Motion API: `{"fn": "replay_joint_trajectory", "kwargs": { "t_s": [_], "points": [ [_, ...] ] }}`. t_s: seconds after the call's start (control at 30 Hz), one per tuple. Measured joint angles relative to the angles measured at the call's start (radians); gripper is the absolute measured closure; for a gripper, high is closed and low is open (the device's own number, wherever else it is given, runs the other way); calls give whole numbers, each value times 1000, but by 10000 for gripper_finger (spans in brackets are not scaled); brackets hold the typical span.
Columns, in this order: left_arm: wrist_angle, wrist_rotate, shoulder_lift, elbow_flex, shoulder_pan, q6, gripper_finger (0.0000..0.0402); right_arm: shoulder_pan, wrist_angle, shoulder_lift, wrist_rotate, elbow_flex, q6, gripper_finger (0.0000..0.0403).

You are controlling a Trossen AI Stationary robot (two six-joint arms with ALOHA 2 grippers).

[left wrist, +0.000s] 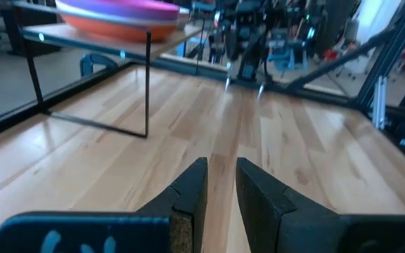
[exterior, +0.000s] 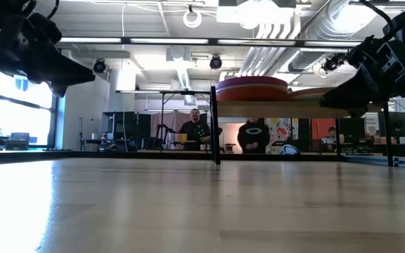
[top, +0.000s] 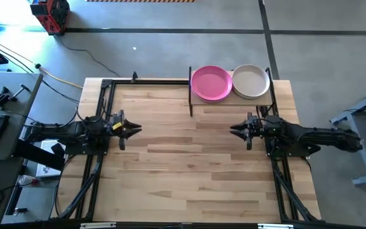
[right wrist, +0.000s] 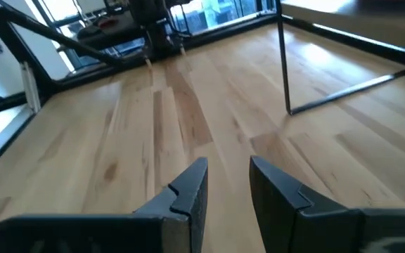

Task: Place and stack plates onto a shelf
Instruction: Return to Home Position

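A pink plate (top: 211, 83) and an off-white plate (top: 251, 81) topped the shelf (top: 232, 97). The left claw (top: 135, 129) and right claw (top: 234, 130) hung short of the shelf, slightly parted and empty. The plates looked light, stiff and slick; I'd pinch a rim.

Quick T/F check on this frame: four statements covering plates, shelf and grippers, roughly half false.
1. The magenta plate lies on the shelf. True.
2. The off-white plate lies on the table, off the shelf. False: it is on the shelf, beside the magenta plate.
3. The left gripper holds a plate. False: it is open and empty.
4. The right gripper is over the table, apart from the shelf. True.
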Motion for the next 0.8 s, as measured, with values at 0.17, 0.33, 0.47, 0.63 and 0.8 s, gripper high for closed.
{"fn": "replay_joint_trajectory", "kwargs": {
  "t_s": [0.17, 0.33, 0.47, 0.63, 0.8],
  "points": [
    [-1, 0, -56, 0, 0, 0, 337, -12, -13, -16, 1, 0, -27, 313],
    [0, 0, -103, 0, 0, 0, 337, -15, -14, -15, 6, 0, -45, 313],
    [0, 0, -105, 0, 0, 0, 337, -15, -14, -15, 6, 0, -43, 313],
    [1, 3, -105, 0, 0, 0, 337, -15, -14, -14, 6, 0, -16, 313],
    [1, 3, -105, 0, 0, 0, 337, -15, -14, -14, 6, 0, 54, 313]
  ]
}}
